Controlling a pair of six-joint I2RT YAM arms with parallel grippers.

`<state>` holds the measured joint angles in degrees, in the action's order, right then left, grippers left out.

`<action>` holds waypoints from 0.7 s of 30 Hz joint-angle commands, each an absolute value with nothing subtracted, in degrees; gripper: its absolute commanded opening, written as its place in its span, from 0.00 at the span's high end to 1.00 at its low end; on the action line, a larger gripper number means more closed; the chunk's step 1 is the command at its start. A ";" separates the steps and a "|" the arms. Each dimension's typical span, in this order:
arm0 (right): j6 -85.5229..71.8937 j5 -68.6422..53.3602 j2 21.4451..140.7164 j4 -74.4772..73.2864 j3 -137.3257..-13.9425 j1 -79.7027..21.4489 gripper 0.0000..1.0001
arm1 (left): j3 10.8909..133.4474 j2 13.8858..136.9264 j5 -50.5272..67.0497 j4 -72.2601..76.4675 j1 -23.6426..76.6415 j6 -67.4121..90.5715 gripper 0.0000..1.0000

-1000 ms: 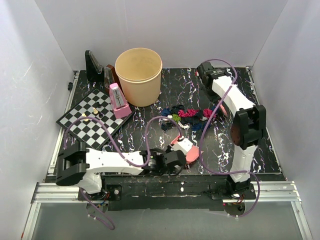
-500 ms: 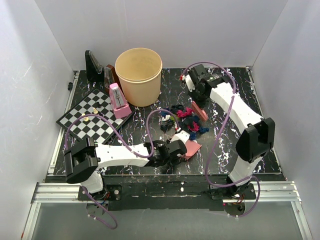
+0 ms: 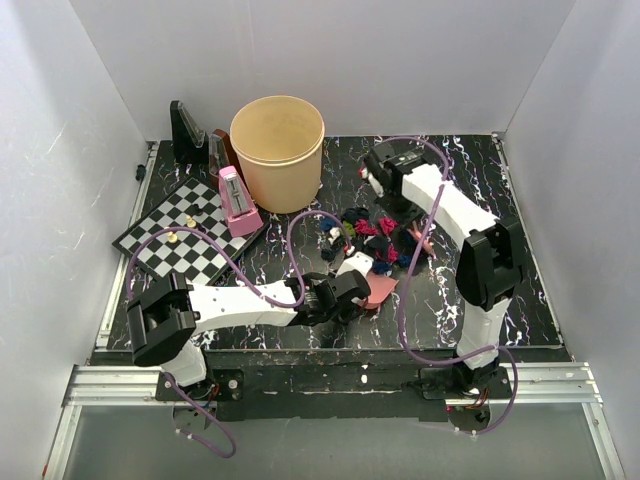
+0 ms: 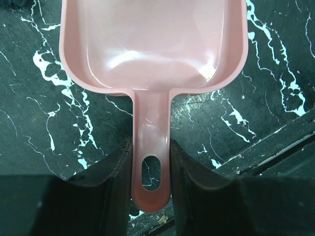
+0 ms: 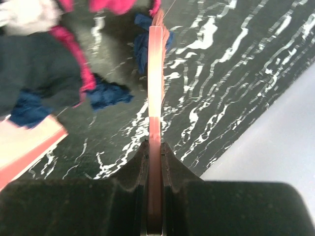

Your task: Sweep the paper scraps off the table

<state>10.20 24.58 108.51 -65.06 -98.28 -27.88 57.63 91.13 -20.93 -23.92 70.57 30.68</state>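
The paper scraps (image 3: 362,235), magenta, navy, black, green and white wads, lie bunched in the middle of the black veined table (image 3: 520,290). My left gripper (image 3: 348,292) is shut on the handle of the pink dustpan (image 3: 380,290), whose mouth is at the near edge of the pile. In the left wrist view the pan (image 4: 152,44) shows no scraps, and the gripper (image 4: 151,167) clamps its handle. My right gripper (image 3: 403,212) is shut on the pink brush (image 3: 420,243) at the pile's right side. The right wrist view shows the brush (image 5: 155,73) edge-on in the gripper (image 5: 154,152), with scraps (image 5: 74,59) to its left.
A tall beige bucket (image 3: 277,150) stands at the back, left of centre. A chessboard (image 3: 185,240) with a few pieces lies at the left, with a pink box-like object (image 3: 238,203) beside it. White walls enclose the table on three sides.
My right arm has swung the brush from the far right to the pile and pushed the scraps nearer and closer together. My left gripper has kept the dustpan at the pile.
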 commanded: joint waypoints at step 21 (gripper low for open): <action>3.61 2.82 88.77 -78.83 -104.06 -38.32 0.99 | 51.51 84.82 -23.72 -10.81 71.28 24.96 1.00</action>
